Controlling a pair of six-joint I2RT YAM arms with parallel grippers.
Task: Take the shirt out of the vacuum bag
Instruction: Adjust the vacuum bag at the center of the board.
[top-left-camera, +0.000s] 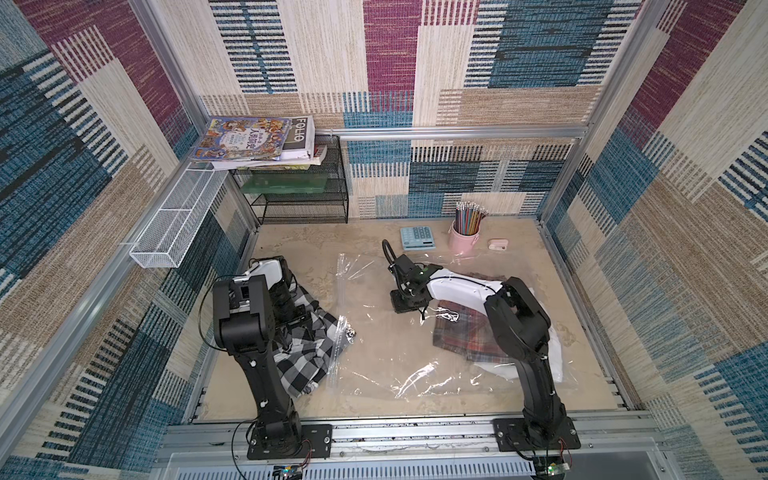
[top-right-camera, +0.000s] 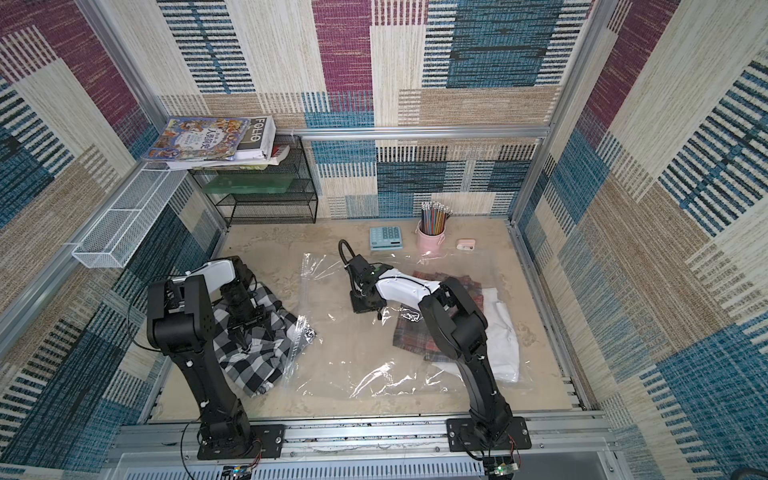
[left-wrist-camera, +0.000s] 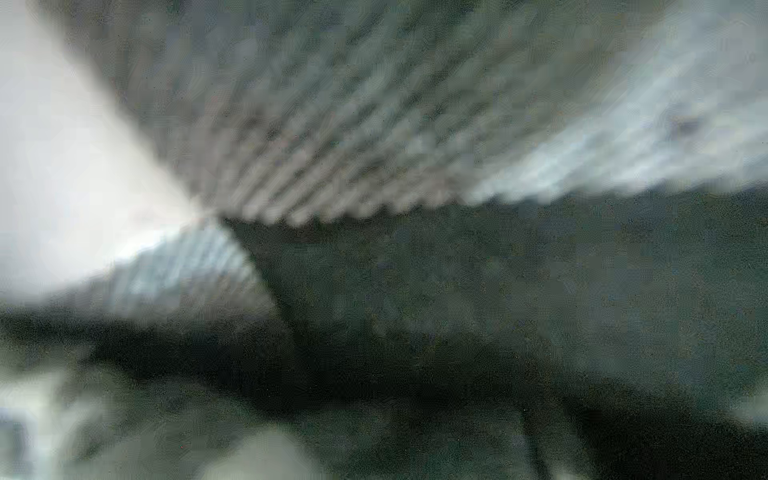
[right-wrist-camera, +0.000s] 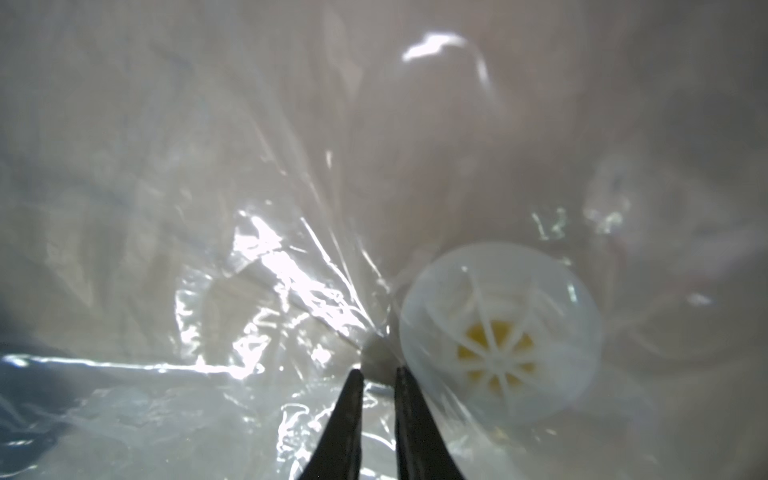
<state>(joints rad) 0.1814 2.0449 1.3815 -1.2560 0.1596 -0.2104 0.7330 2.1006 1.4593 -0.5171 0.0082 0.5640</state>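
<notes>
The shirt (top-left-camera: 307, 353) is soft black-and-white check cloth, light and limp. It will drape and stretch before it slides, so I judge a bunched fold well away from the zip strip (top-left-camera: 336, 361) the best hold, not a thin hem. It lies crumpled just outside the zip strip, most of it clear of the vacuum bag (top-left-camera: 382, 345); a small dark corner seems to sit just across the strip, under the film. The bag itself is slick, crinkly and nearly weightless, apt to ride along with the cloth unless pinned.

My left gripper (top-left-camera: 300, 320) is down on the shirt, near the zip strip. Its wrist view is all blurred weave, and I cannot tell whether the jaws are spread or gripping. That arm stands folded, elbow high, wrist bent steeply down.

My right gripper (right-wrist-camera: 379, 372) is well inside from the zip strip, just beside the valve (right-wrist-camera: 498, 336) — fingers nearly together on a tuck of film, creases fanning from the tips. That arm reaches low, forearm almost level, wrist dropped to the plastic.
</notes>
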